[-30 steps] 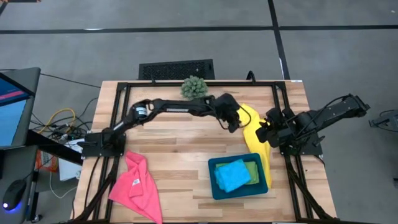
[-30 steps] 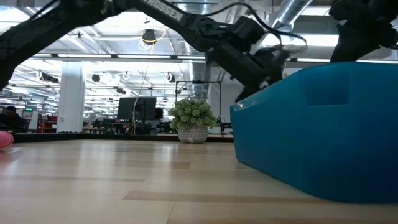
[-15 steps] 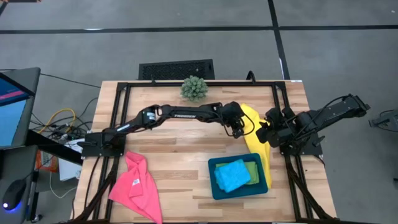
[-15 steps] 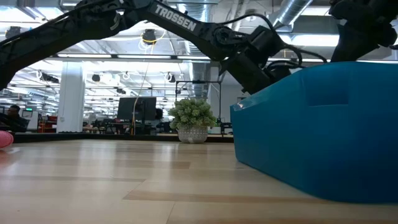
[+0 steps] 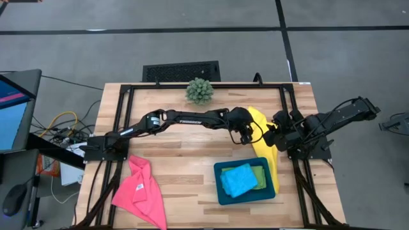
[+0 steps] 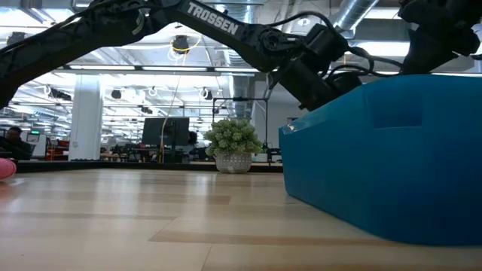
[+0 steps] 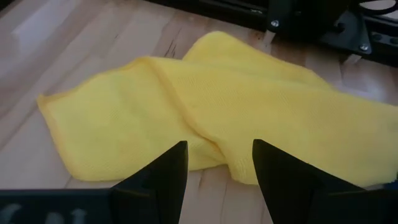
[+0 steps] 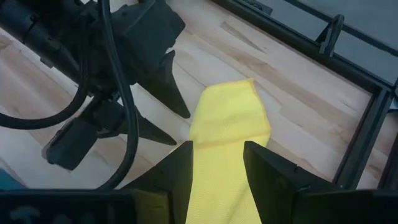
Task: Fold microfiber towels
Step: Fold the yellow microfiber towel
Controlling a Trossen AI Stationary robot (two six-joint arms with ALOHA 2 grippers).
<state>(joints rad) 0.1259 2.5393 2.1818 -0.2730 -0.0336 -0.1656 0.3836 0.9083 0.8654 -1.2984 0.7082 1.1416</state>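
Now the yellow towel (image 5: 261,139) lies rumpled on the counter (image 5: 185,156) near its right edge, one end touching the teal tray (image 5: 221,190), where the blue towel (image 5: 239,179) sits on the green towel (image 5: 261,172). The left tool (image 5: 248,135) hovers just above the yellow towel with fingers apart, holding nothing. The right tool (image 5: 271,137) is over the same towel, fingers also apart. The pink towel (image 5: 140,188) lies crumpled far to the left.
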